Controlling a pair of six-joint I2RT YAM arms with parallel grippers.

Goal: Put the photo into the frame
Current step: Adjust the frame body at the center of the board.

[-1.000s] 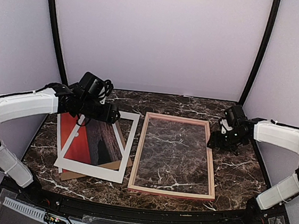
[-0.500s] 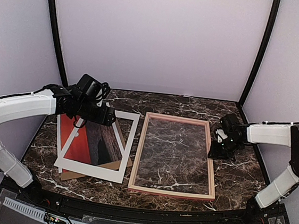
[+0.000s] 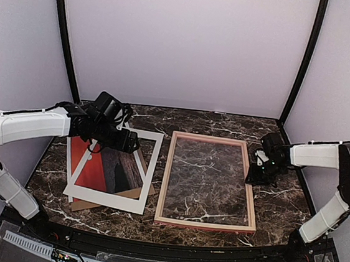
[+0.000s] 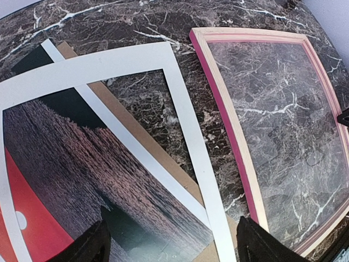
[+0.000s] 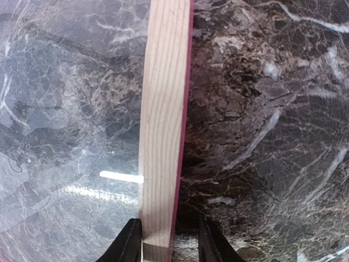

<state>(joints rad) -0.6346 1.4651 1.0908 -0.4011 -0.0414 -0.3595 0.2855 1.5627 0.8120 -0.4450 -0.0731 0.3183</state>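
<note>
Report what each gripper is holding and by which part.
The right gripper is closing around the frame's right-hand long rail, one finger on each side. The left gripper hangs open above the photo, holding nothing.

One pink frame (image 3: 165,174) at centre, one sunset photo (image 3: 93,166) at left, one white mat (image 3: 151,166), one brown backing board (image 3: 82,206), two robot arms, left arm (image 3: 28,125), right arm (image 3: 313,155)

Photo (image 3: 94,171) partly covered by white mat (image 3: 153,160) and left arm (image 3: 32,122). Backing board (image 3: 86,205) mostly hidden underneath. Right fingertips visible at bottom edge, still closing on frame (image 5: 163,109).
</note>
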